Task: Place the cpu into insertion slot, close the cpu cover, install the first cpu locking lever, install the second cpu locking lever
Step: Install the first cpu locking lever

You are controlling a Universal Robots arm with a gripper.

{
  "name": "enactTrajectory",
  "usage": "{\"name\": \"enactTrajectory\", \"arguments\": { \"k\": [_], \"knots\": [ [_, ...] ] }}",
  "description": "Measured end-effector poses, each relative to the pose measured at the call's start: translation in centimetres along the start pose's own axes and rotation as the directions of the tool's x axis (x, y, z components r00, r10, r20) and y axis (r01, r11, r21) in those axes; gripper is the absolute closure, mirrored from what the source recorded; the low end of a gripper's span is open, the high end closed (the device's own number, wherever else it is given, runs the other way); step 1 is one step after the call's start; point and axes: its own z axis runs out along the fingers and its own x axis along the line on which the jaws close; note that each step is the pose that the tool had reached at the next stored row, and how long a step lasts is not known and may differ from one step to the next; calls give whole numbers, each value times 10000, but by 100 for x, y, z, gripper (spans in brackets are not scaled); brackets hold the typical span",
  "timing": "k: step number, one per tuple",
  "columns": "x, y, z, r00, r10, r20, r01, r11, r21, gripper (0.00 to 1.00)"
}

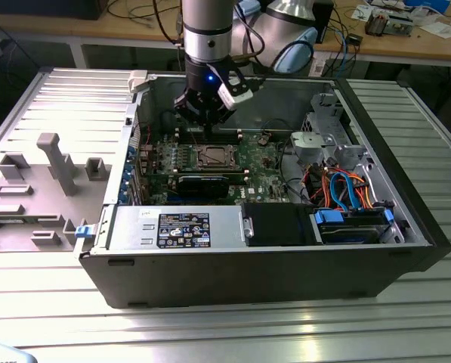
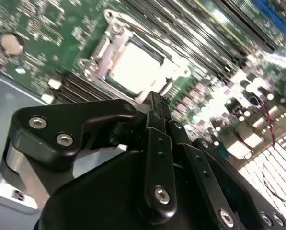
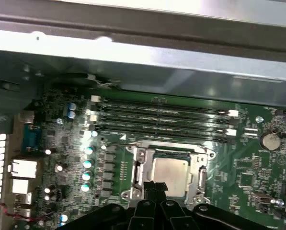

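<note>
In the exterior view, an open computer case [image 1: 406, 227] lies on a ribbed worktop [image 1: 210, 325], holding a green motherboard [image 1: 259, 155] on the left and a blue-cabled drive bay [image 1: 350, 223] at the near right. The cpu [image 3: 170, 171] is seen already seated in the insertion slot [image 3: 199, 178], with the cpu cover [image 3: 139, 165] apparently down around it; whether either lever is latched cannot be told. The tool [image 2: 154, 98] hangs just above the slot's edge, its fingers drawn together and seemingly holding nothing.

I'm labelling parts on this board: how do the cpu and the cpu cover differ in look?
The cpu is a solid, pale, beige-silver square; the cpu cover is a thin silver frame with a cut-out centre. The cpu lies inside; the cpu cover runs around its edges, down flat. Both are metallic, square and lie level on the green motherboard, just beyond the gripper.
</note>
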Motion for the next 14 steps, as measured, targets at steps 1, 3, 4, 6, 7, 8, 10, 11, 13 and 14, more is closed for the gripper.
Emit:
{"name": "enactTrajectory", "arguments": {
  "k": [1,3,4,6,7,8,10,11,13,14],
  "knots": [
    [39,5,-1,10000,1,2,-1,10000,-12,89],
    [112,12,-3,10000,2,3,-2,10000,-31,89],
    [149,17,-4,10000,1,5,-1,10000,-38,89],
    [219,24,-6,10000,4,6,-4,10000,-48,89],
    [269,30,-7,10000,2,7,-2,10000,-51,89],
    [303,35,-8,10000,3,6,-3,10000,-51,89],
    [359,47,-10,10000,5,7,-5,10000,-53,89],
    [377,53,-10,10000,3,8,-3,10000,-54,89],
    [398,74,-11,10000,4,7,-4,10000,-53,89],
    [407,88,-11,10000,4,8,-4,10000,-54,89]
  ]
}}
